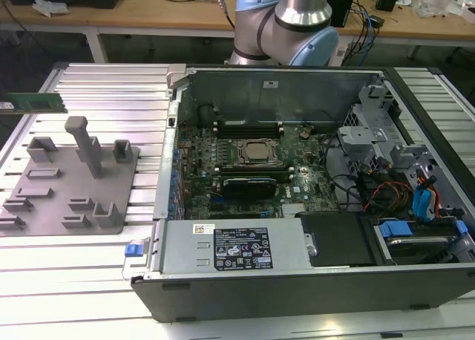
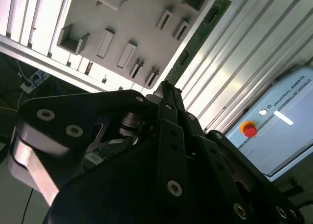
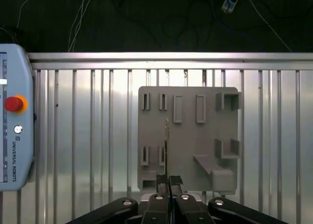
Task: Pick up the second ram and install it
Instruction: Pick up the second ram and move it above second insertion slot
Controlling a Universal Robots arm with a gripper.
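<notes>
The second ram [image 2: 198,38] is clamped edge-on between the closed fingers of the gripper [image 3: 169,179], which is pointed straight down above the grey tray [image 3: 188,141]. In the exterior view the stick is seen held level in the air at the exterior view's left edge, well apart from the open computer case [image 1: 297,280]. A jointed section of the arm [image 1: 286,17] is seen behind the case

Your ribbed metal table [image 1: 96,87] carries an open computer case [image 1: 297,295]. In the exterior view, the grey tray [image 1: 59,184] lies at its nine o'clock.
</notes>
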